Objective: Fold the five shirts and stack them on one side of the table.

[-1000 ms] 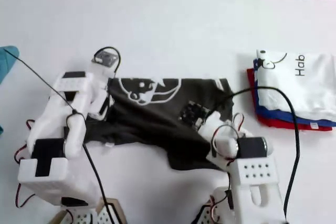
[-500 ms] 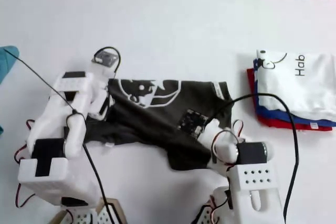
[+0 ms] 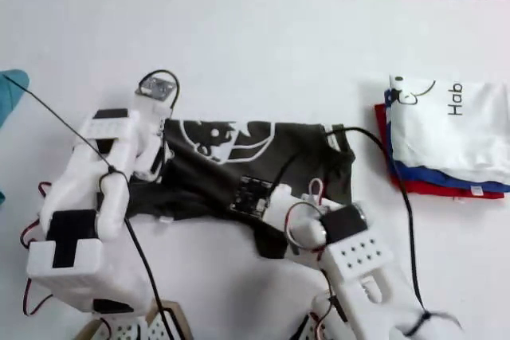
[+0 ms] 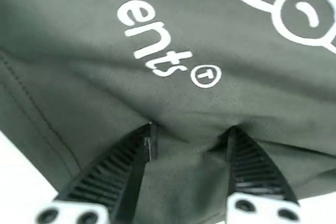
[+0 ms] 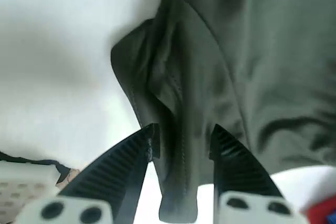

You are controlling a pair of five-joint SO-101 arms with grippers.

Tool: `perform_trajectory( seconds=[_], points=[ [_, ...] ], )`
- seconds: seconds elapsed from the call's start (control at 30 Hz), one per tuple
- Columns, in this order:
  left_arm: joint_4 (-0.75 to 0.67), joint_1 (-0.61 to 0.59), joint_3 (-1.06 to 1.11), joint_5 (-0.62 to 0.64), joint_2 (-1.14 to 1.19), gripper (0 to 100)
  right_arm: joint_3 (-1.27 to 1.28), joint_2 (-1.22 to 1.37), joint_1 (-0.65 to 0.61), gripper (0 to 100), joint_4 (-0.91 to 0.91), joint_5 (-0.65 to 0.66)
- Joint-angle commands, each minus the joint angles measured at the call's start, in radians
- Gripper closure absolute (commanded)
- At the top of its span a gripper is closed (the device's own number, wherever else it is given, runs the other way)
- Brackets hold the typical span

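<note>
The dark shirt [image 3: 239, 157] lies crumpled near the middle of the white table [image 3: 255, 45], its white printed design toward the far side, and both arms are on it. The left arm [image 3: 96, 189] comes down on the shirt's left end. In its wrist view the left gripper [image 4: 190, 135] has its jaws apart, the ribbed fingertips [image 4: 142, 145] pressed onto the printed cloth [image 4: 173, 35], which puckers a little between them — we see no fold clamped there. The right arm [image 3: 351, 252] reaches in from the near edge to the shirt's near hem. In its own wrist view the right gripper [image 5: 182, 135] is open over a bunched ridge of dark fabric [image 5: 252, 51]. That ridge runs straight through the gap between its fingers [image 5: 136, 150], with bare table to one side. Well apart from all this, at the table's right edge, sits a stack of folded shirts — a white shirt [image 3: 454, 129] with dark print on top, a blue shirt [image 3: 422, 174] under it and a red shirt [image 3: 430, 189] at the bottom, their edges stepping out one below the other.
</note>
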Motion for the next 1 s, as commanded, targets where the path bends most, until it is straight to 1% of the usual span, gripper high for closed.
perform_trajectory(
  seconds=[0.0,0.13,0.27,0.43,0.63,0.73,0.8,0.87,0.9,0.93,0.97],
  points=[
    [-0.028,-0.015,-0.013,0.018,0.003,77,-0.005,0.097,-0.030,83.6,-0.039,-0.008],
    [-0.029,-0.028,-0.013,0.021,0.003,77,-0.005,0.134,-0.122,83.6,-0.088,-0.023],
    [-0.029,-0.068,-0.015,0.071,0.002,77,-0.005,0.140,-0.165,83.7,-0.140,-0.110],
    [-0.028,-0.066,-0.015,0.077,0.002,77,0.005,0.154,-0.165,83.7,-0.222,-0.124],
    [-0.028,-0.061,-0.015,0.074,0.003,77,0.057,0.318,-0.160,83.7,-0.361,-0.123],
    [-0.028,-0.060,-0.015,0.072,0.003,77,0.048,0.387,-0.160,84.1,-0.401,-0.124],
    [-0.029,-0.058,-0.015,0.072,0.003,77,0.026,0.392,-0.160,88.8,-0.401,-0.124],
    [-0.029,-0.049,-0.015,0.069,0.003,77,0.002,0.392,-0.160,97.4,-0.400,-0.124],
    [-0.029,-0.049,-0.015,0.069,0.003,77,-0.012,0.392,-0.160,98.6,-0.390,-0.124],
    [-0.029,-0.049,-0.015,0.069,0.003,77,-0.029,0.392,-0.160,96.8,-0.378,-0.124],
    [-0.029,-0.049,-0.015,0.069,0.003,77,-0.048,0.392,-0.160,97.1,-0.358,-0.124]
  ],
)
